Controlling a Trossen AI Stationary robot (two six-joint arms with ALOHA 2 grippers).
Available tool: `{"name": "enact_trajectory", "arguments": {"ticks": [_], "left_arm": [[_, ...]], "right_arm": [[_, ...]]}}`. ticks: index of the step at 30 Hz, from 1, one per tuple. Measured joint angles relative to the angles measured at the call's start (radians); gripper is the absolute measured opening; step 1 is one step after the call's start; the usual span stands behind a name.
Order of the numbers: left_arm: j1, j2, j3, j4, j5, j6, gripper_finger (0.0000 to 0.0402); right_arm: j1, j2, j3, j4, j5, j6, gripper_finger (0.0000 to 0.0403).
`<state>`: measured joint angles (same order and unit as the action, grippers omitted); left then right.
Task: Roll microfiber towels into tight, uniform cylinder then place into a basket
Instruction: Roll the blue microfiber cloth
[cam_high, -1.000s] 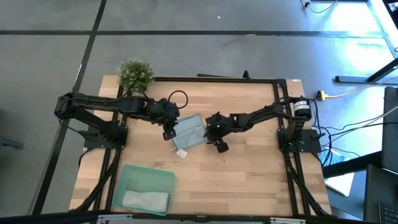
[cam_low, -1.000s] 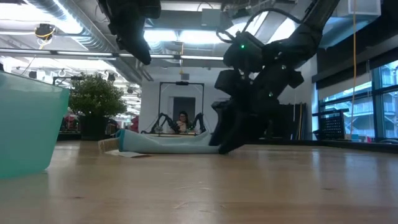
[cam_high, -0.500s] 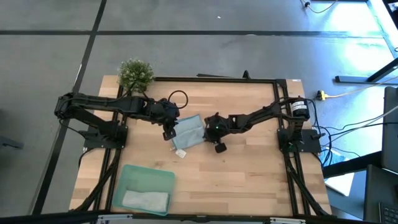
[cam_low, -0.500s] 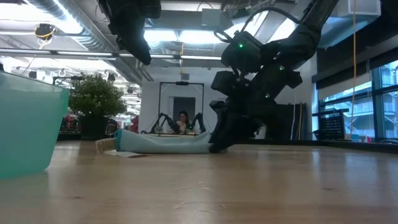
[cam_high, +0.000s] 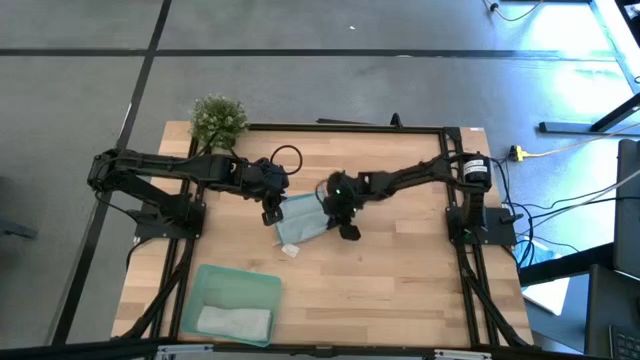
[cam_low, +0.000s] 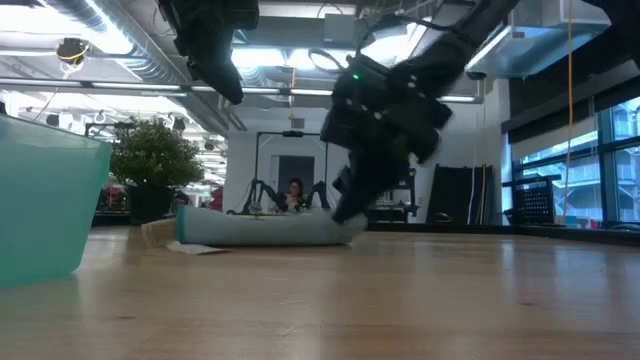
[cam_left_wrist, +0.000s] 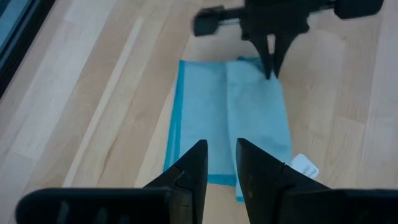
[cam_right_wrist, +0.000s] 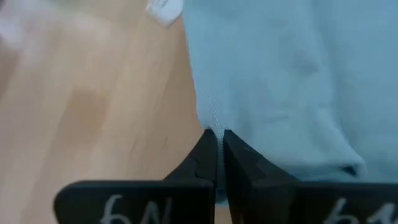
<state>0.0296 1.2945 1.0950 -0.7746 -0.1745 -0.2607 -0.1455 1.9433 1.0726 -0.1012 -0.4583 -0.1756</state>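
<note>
On the wooden bench (cam_high: 400, 270) the light blue towel (cam_high: 303, 219) lay folded between our arms. Our right tool (cam_right_wrist: 217, 149) had just pinched shut on its edge, so rolling could begin; our left tool (cam_left_wrist: 219, 163) hovered narrow, holding nothing.

A light wooden table (cam_high: 400, 270) with a black frame along its edges carries everything. Near its middle lies a light blue towel (cam_high: 301, 219), folded flat, with a small white tag (cam_high: 291, 247) at one corner. A mint-green basket (cam_high: 262, 290) sits at the near left corner, and a small green plant (cam_high: 217, 119) stands at the far left corner.
</note>
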Motion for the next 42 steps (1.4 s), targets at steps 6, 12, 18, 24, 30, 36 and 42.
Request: {"name": "enact_trajectory", "arguments": {"ticks": [6,12,18,24,30,36,42], "left_arm": [[0.0,0.0,0.0,0.0,0.0,0.006,0.008],[-0.014,0.007,-0.006,0.009,0.006,0.007,0.008],[-0.058,0.049,-0.061,0.033,0.013,0.007,0.008],[-0.09,0.102,-0.099,0.084,0.024,0.008,0.008],[-0.097,0.153,-0.14,0.16,0.031,0.008,0.008],[-0.068,0.241,-0.152,0.198,-0.075,0.008,0.008],[-0.001,0.282,-0.151,0.228,-0.105,0.009,0.008]], "right_arm": [[-0.075,-0.003,0.143,-0.195,-0.076,0.061,0.0011],[-0.159,-0.004,0.191,-0.209,-0.194,0.212,0.0011],[-0.202,-0.005,0.201,-0.205,-0.243,0.312,0.0011],[-0.232,-0.006,0.201,-0.198,-0.252,0.405,0.0011],[-0.248,-0.006,0.201,-0.195,-0.269,0.437,0.0011],[-0.248,-0.006,0.202,-0.195,-0.271,0.436,0.0011],[-0.248,-0.006,0.202,-0.199,-0.289,0.436,0.0011]]}}
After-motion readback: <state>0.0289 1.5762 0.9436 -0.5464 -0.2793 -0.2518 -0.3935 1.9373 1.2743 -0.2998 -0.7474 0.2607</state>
